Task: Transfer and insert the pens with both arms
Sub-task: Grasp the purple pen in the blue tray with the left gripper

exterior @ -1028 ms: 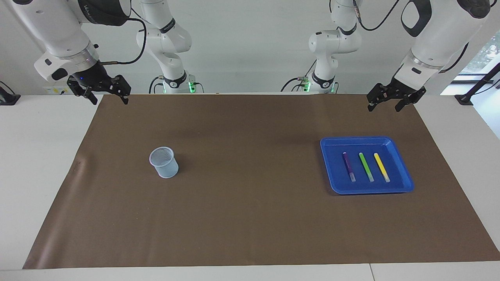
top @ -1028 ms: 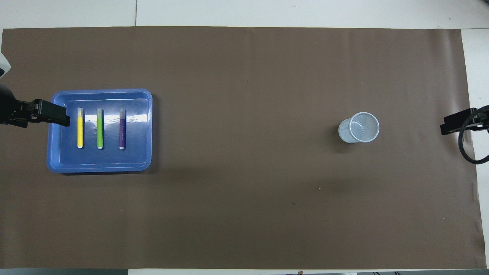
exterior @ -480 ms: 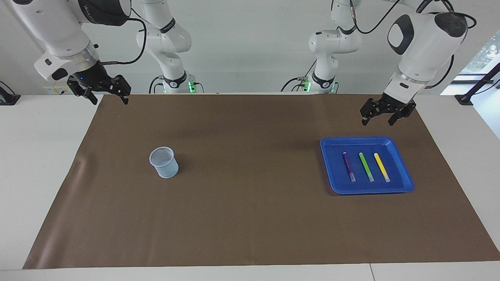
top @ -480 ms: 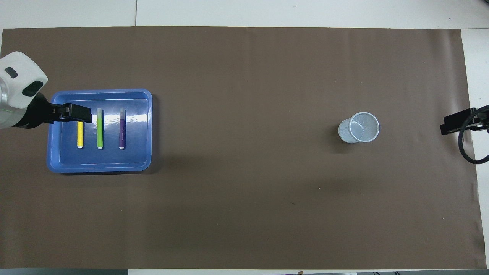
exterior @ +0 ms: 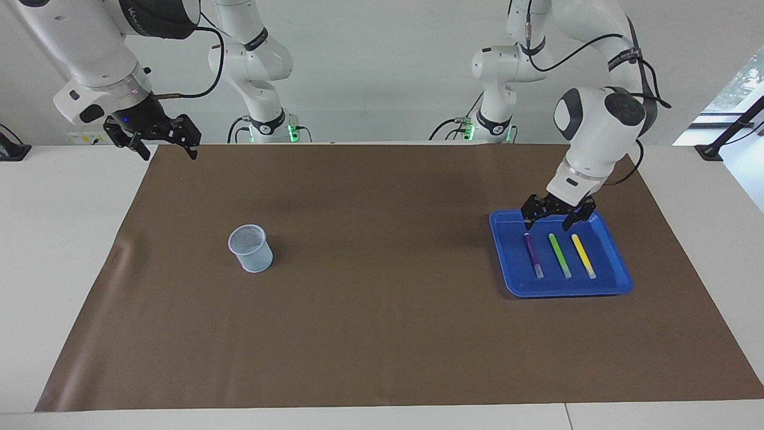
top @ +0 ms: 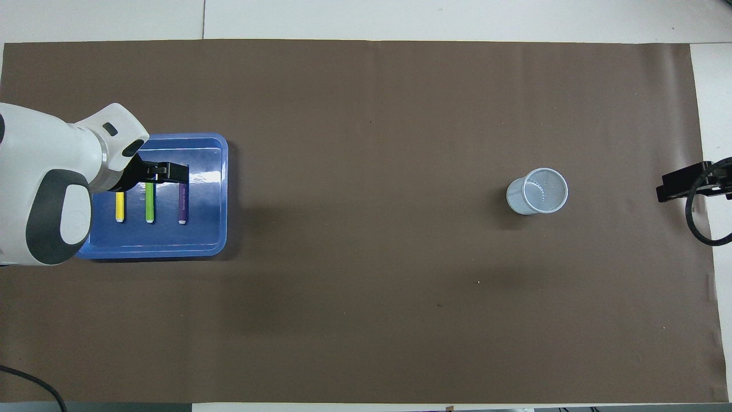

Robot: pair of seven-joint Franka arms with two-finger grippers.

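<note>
Three pens lie side by side in a blue tray (exterior: 500, 254): purple (exterior: 533, 254), green (exterior: 559, 255), yellow (exterior: 583, 255). In the overhead view they show as yellow (top: 120, 207), green (top: 149, 205) and purple (top: 182, 205) in the tray (top: 222, 217). My left gripper (exterior: 546, 224) is open and empty, low over the tray's half farther from my bases, above the ends of the purple and green pens; the overhead view shows it (top: 168, 171) over those ends. My right gripper (exterior: 168, 153) is open and waits raised over the middle of the mat's short edge; it also shows in the overhead view (top: 679, 185).
A pale blue mesh cup (exterior: 250, 248) stands upright on the brown mat (exterior: 382, 310) toward the right arm's end; it also shows in the overhead view (top: 537, 190). My two white arms (exterior: 262, 65) with green-lit bases stand at the table's edge.
My left arm has swung down and inward from the middle of the mat's short edge to low over the tray. The right arm, pens and cup have not moved.
</note>
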